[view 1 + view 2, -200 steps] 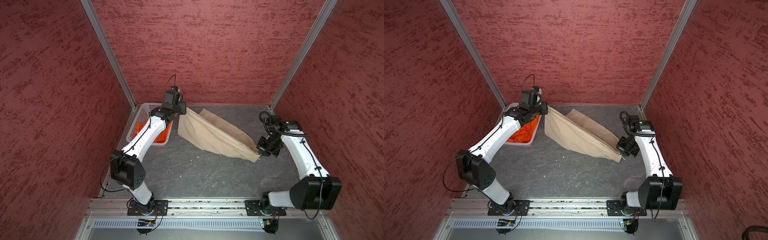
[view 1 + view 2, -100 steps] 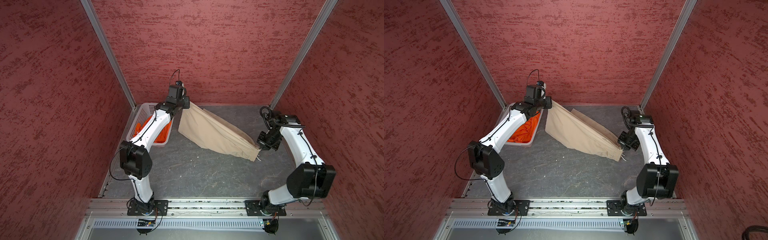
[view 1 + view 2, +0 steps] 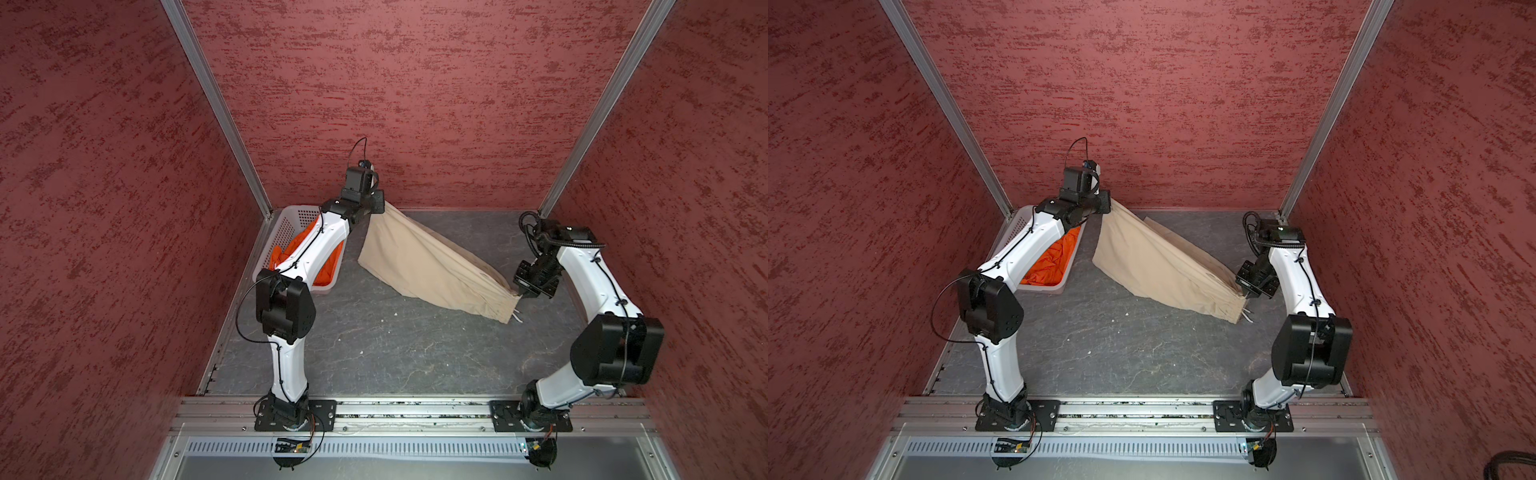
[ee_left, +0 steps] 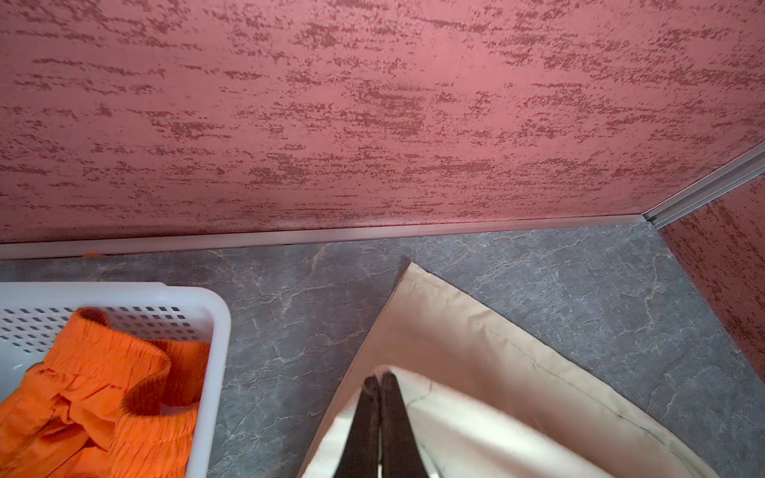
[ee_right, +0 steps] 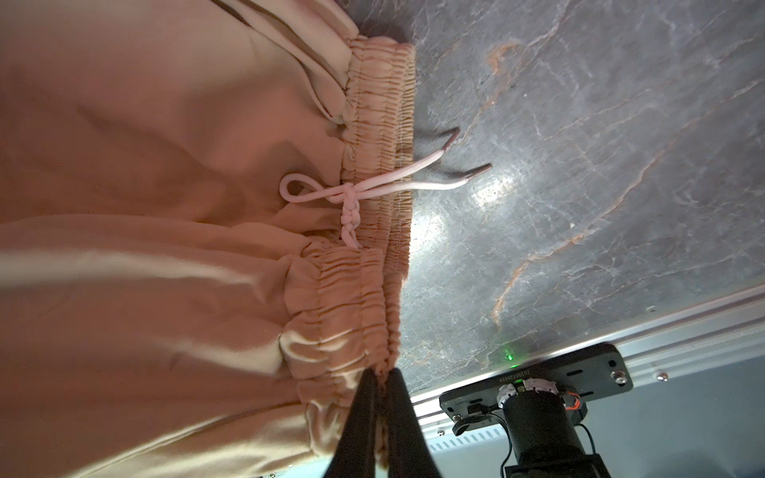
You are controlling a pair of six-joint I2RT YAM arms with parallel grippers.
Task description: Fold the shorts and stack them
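left wrist view: my left jaws are pressed together on a corner of the beige cloth shorts (image 4: 476, 364), lifted near the red back wall (image 4: 372, 124). my right jaws pinch the gathered elastic waistband (image 5: 356, 298), near the white drawstring (image 5: 352, 190). in both top views the beige cloth shorts (image 3: 424, 262) (image 3: 1158, 262) hang stretched between the two grips over the grey marbled tabletop (image 3: 395, 353). the bright orange cloth shorts (image 4: 95, 393) lie crumpled in the white perforated plastic basket (image 4: 215, 327).
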